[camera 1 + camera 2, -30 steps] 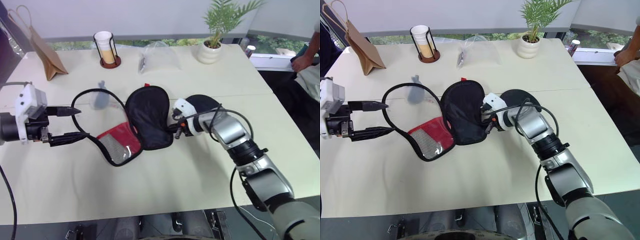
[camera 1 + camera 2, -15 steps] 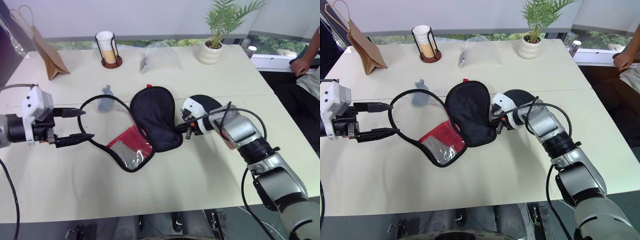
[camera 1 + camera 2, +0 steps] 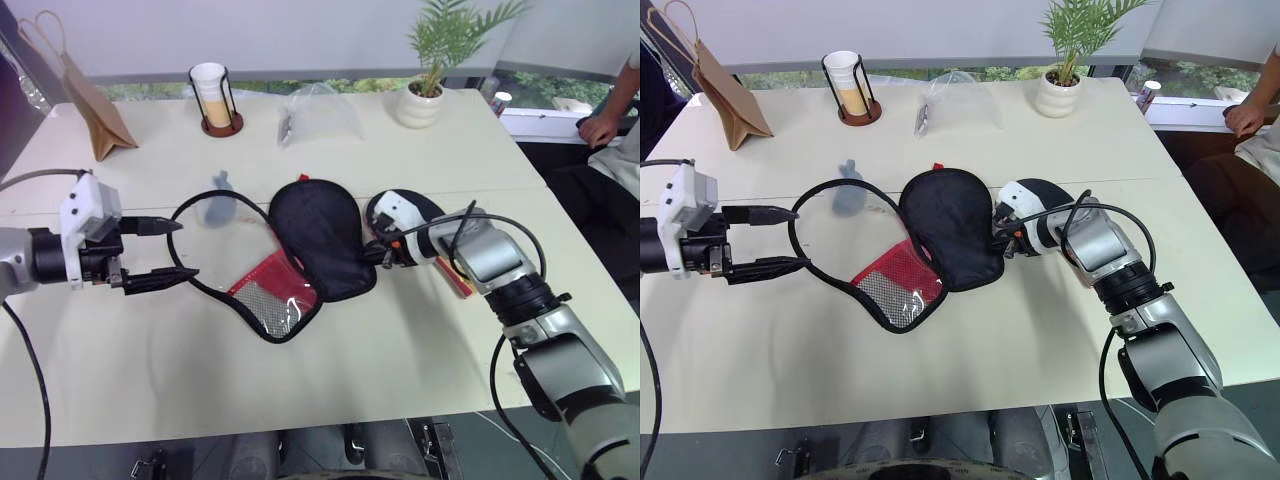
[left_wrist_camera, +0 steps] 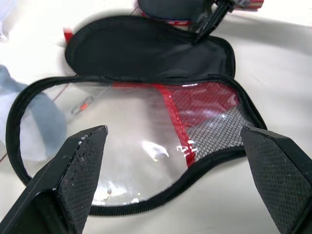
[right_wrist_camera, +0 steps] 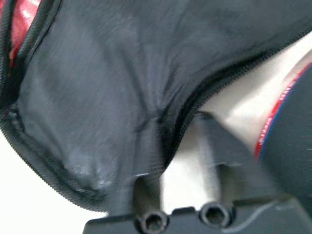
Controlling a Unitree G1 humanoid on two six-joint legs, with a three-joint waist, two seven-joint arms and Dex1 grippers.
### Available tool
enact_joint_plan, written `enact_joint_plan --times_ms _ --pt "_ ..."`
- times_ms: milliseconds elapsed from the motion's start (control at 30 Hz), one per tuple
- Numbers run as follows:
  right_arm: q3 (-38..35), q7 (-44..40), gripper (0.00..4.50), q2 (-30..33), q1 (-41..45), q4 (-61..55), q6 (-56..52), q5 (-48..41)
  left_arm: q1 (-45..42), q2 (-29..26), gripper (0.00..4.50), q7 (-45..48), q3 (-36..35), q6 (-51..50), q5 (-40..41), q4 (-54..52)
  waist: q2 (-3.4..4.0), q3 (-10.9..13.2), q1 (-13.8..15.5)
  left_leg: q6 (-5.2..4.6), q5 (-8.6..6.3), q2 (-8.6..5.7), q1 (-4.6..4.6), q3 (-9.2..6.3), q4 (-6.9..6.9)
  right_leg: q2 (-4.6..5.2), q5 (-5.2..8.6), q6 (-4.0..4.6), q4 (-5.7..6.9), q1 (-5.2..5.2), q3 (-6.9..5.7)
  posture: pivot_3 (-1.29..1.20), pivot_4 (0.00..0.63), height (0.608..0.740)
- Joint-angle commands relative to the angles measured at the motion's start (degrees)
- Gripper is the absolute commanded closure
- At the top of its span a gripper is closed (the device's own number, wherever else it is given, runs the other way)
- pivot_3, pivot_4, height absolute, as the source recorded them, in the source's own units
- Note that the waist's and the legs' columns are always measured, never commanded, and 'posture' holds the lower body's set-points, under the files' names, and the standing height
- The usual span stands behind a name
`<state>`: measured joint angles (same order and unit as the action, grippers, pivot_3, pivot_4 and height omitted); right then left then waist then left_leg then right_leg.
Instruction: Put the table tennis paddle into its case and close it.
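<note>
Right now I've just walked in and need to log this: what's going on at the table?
A two-armed robot is packing a table tennis paddle into its case. The case lies unzipped and spread flat on the table. The right gripper is at the edge of the black half, with the paddle lying on the table under that arm, not yet inside. The left gripper hovers open beside the clear half.

The case (image 3: 300,245) is black fabric; its open flap combines a red panel, black mesh and a clear window, bordered in black. The table tennis paddle (image 3: 430,215) has a black face with a red edge. The worktop (image 3: 400,340) is cream. Both grippers carry black fingers (image 4: 78,170) with a fine cross-hatched texture.
</note>
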<state>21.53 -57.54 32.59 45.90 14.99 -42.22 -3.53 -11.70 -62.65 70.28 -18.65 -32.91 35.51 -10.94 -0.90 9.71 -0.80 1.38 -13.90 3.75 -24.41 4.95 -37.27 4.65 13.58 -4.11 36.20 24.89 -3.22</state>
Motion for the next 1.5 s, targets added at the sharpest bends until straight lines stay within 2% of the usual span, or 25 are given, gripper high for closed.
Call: enact_joint_plan --times_ms 33,100,233,433,567,667,967,1067,1233,1267,1500 --pt "-5.2 1.93 1.07 1.04 1.96 -3.32 -3.62 -1.39 -1.07 0.1 0.0 -0.15 0.14 0.45 0.0 -0.39 0.01 0.01 0.01 0.0 0.0 0.0 0.0 0.0 0.0 0.0 -0.01 -0.01 0.0 0.0 0.0 0.0 0.15 0.74" --pt "-7.34 2.35 0.04 2.11 2.56 -5.83 -5.96 -2.38 -1.17 0.31 0.0 -0.22 0.29 0.34 0.09 -0.51 0.02 0.01 0.17 0.0 0.0 0.0 -0.02 0.0 0.0 0.0 -0.02 -0.03 0.0 0.01 0.0 0.0 0.15 0.74" --pt "-14.84 3.83 0.04 7.89 1.37 -16.14 -14.04 -5.1 -1.53 0.73 0.0 -0.23 0.77 0.11 0.58 -0.86 0.04 0.03 0.32 0.0 0.0 -0.01 -0.06 0.0 0.0 0.02 -0.02 -0.03 -0.01 0.03 0.0 0.0 0.15 0.74" --pt "-21.93 8.16 0.04 16.12 -9.67 -27.19 -24.12 -6.7 -4.27 2.06 0.0 0.36 3.56 0.6 0.16 0.24 -0.08 -0.03 0.3 0.0 0.0 0.0 -0.03 -0.04 0.04 0.0 0.02 -0.01 -0.03 0.0 -0.03 0.0 0.15 0.74" --pt "-22.92 10.91 0.04 16.69 -15.39 -28.58 -24.85 -7.15 -6.29 2.91 0.0 0.6 5.37 1.08 -0.49 1.41 -0.02 0.0 -0.27 -0.01 0.0 0.0 0.01 0.0 0.0 0.0 0.03 0.07 0.0 0.01 0.02 0.0 0.15 0.74" --pt "-23.45 14.19 0.04 14.65 -18.62 -25.45 -24.04 -6.94 -8.13 3.65 0.0 0.76 7.07 1.65 -1.16 2.51 -0.02 0.0 -0.12 -0.02 0.01 0.0 0.05 -0.02 -0.01 -0.02 0.03 0.07 0.05 0.01 0.02 0.0 0.15 0.74" --pt "-22.53 18.06 0.04 11.93 -20.7 -20.36 -22.01 -7.67 -8.86 3.52 0.0 0.99 7.2 1.94 -1.57 2.89 -0.04 -0.01 0.12 -0.02 0.01 -0.02 0.01 -0.02 -0.02 -0.03 -0.01 -0.05 0.03 -0.01 0.03 0.0 0.15 0.74" --pt "-23.29 19.25 0.85 10.87 -20.46 -19.85 -22.46 -8.0 -8.46 3.44 0.0 0.88 6.91 1.99 -1.58 2.72 -0.05 -0.02 -0.1 -0.02 0.01 -0.01 0.05 -0.04 -0.04 -0.05 -0.01 -0.03 0.03 -0.05 0.03 0.0 0.15 0.74" --pt "-24.15 19.68 3.27 11.78 -20.02 -21.79 -23.74 -9.28 -8.38 3.44 0.0 0.74 6.77 1.96 -1.55 2.83 -0.05 -0.02 0.11 -0.02 0.01 -0.01 0.05 -0.05 -0.1 -0.04 0.0 0.0 0.03 -0.1 0.03 0.0 0.15 0.74" --pt "-24.23 19.68 3.6 12.03 -19.96 -22.34 -24.06 -9.59 -8.39 3.49 0.0 0.74 6.81 2.01 -1.58 2.9 -0.05 -0.02 0.18 -0.02 0.01 -0.01 0.04 -0.05 -0.12 -0.03 0.0 0.0 0.03 -0.1 0.04 0.0 0.15 0.74" --pt "-26.92 21.48 3.58 14.24 -14.18 -31.37 -31.89 -11.56 -11.9 5.3 0.0 1.03 9.7 3.4 -2.98 5.85 0.0 0.01 0.17 -0.02 0.01 -0.02 0.01 -0.06 -0.13 -0.04 0.0 -0.02 0.04 -0.08 0.03 0.0 0.15 0.74"
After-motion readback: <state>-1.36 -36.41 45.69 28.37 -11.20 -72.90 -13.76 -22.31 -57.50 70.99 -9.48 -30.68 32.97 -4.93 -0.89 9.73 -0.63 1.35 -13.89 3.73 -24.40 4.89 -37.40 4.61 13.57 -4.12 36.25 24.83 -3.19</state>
